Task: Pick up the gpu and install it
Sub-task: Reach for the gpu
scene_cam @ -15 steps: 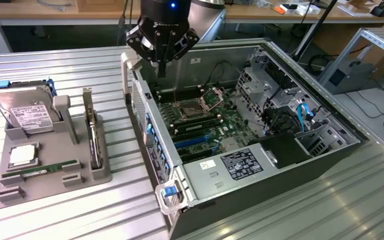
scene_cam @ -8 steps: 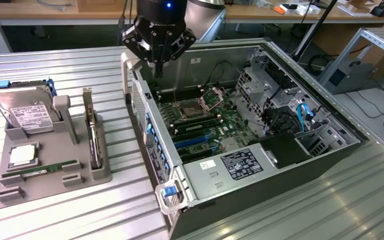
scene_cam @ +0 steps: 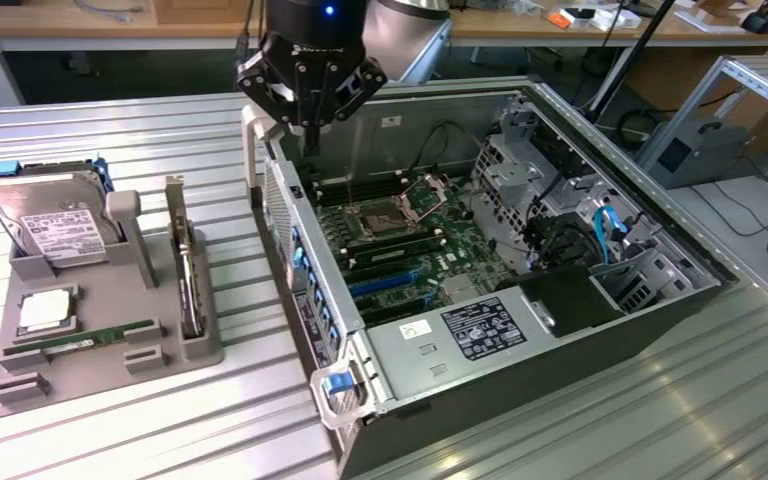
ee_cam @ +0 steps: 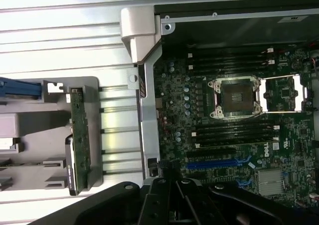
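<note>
The gpu (scene_cam: 187,270) is a thin card standing on edge in a slot of the grey holder (scene_cam: 91,365), on the exterior view's left; the wrist view has the gpu (ee_cam: 79,135) as a narrow green-brown strip. My gripper (scene_cam: 312,148) hangs above the left wall of the open computer case (scene_cam: 307,290), by its back corner. Its fingers are shut together with nothing between them. It is well apart from the gpu, which lies further to the exterior view's left. The gripper (ee_cam: 175,205) shows as dark linkages over the motherboard (ee_cam: 234,135), near the blue card slot (ee_cam: 214,163).
The holder also carries a silver hard drive (scene_cam: 51,225), a square processor chip (scene_cam: 44,312) and a green memory stick (scene_cam: 84,338). Drive cages and cables (scene_cam: 584,230) crowd the case's far side. Everything rests on a ribbed metal table (scene_cam: 117,130); desks stand behind.
</note>
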`<state>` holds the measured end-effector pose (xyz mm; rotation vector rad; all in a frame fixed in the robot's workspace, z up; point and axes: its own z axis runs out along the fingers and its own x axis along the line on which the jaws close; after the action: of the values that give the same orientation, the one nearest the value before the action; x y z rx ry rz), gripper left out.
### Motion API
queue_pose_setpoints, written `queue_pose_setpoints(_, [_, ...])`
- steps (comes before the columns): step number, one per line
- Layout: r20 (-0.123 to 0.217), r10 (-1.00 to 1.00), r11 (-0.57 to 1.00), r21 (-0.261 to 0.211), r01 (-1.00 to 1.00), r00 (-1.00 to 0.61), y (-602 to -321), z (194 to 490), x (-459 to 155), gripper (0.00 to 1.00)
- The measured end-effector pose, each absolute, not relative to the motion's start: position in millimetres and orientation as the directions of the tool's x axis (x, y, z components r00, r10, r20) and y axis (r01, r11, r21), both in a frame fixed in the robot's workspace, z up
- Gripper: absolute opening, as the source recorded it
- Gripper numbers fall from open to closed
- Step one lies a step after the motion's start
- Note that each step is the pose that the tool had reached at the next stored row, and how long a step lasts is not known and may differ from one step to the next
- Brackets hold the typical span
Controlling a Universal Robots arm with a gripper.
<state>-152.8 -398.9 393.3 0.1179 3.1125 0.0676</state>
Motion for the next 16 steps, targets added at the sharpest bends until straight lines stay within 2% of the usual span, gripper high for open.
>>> queue_pose_setpoints(16, [-0.024,0.076,0.996,0.044,0.075,-0.997,-398.9,393.3,-166.1,0.11])
